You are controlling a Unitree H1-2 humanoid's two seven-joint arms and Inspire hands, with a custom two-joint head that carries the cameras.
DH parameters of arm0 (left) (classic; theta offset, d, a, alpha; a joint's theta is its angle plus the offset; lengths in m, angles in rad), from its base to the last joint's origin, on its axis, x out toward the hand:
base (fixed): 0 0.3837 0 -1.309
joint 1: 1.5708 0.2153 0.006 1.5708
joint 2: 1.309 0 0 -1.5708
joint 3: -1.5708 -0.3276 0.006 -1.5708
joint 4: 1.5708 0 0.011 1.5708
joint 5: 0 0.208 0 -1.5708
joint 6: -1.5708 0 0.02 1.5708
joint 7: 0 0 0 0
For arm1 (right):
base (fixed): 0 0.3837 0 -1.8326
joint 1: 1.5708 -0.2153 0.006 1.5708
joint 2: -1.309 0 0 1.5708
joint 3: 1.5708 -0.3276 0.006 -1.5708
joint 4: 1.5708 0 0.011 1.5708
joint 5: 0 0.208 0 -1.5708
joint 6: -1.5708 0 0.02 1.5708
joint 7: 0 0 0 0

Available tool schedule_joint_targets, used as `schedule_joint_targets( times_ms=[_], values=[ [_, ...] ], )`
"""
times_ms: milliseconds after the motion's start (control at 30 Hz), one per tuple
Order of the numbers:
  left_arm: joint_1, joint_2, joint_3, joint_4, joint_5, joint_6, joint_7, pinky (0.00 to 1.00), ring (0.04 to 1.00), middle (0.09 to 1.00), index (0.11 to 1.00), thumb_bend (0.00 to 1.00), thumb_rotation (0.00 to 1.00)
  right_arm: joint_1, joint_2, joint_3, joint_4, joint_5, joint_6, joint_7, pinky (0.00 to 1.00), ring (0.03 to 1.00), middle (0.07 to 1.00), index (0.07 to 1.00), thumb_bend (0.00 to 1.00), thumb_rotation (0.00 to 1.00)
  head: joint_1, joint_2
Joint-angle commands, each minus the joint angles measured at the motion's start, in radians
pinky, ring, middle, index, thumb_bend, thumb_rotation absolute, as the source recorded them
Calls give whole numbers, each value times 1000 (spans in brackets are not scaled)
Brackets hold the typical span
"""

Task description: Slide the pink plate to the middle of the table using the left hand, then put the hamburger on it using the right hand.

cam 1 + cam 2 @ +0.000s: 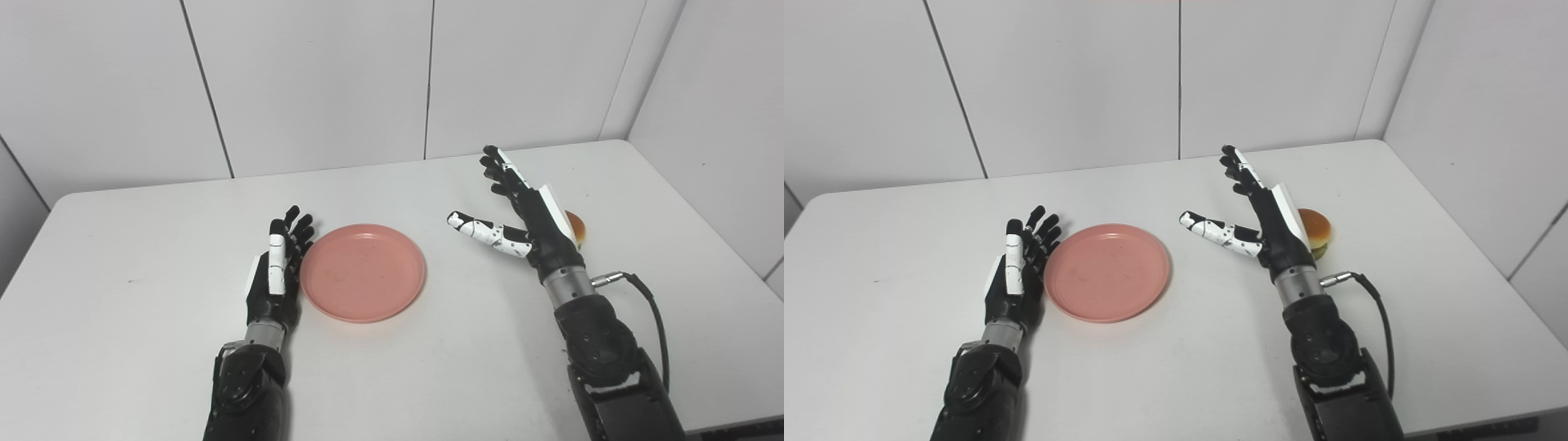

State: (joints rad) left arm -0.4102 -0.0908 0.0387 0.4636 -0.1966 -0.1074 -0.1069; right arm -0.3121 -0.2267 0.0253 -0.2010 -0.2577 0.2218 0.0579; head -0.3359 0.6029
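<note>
A: Where was the pink plate (pixel 362 272)?

B: Flat on the white surface (pixel 153 343), roughly mid-surface, a bit left of centre in both views. Looked like the slide was done or nearly done — my read only.

A: Left robot hand (pixel 275 275)?

B: Fingers straight and spread, holding nothing. It stood edge-on just beside the plate's left rim — touching or a hair apart, couldn't tell.

A: And the right robot hand (pixel 520 211)?

B: Wide open, thumb stuck out toward the plate, fingers pointed to the back wall. Empty. It hovered or rested just left of the hamburger (pixel 1314 233), which sat on the surface right behind the palm. No grasp on it.

A: Hamburger state?

B: Upright, bun on top, a green layer visible under it in the right eye view. In the left eye view it was mostly hidden by the hand. Well apart from the plate.

A: So what was left?

B: Whole second half — grab the hamburger with the right robot hand, carry it over, set it on the plate. The plate was empty.
</note>
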Motion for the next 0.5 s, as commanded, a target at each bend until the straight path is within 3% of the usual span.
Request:
schedule_joint_targets(
  times_ms=[0,167,467],
  values=[
    [0,8,10,14,-21,-15,-20,964,955,931,935,818,1000,-53,-42,-9,-10,-20,-5,6,871,902,911,926,751,450,-25,-6],
    [1,15,25,14,-42,-12,-34,929,948,931,937,794,1000,-72,-86,-6,11,-75,-8,6,854,892,898,924,776,488,-64,-15],
    [-12,40,46,62,-63,-39,-79,995,974,954,958,827,1000,-101,-149,-13,49,-183,31,8,841,906,910,928,800,532,-118,-25]
  ],
)
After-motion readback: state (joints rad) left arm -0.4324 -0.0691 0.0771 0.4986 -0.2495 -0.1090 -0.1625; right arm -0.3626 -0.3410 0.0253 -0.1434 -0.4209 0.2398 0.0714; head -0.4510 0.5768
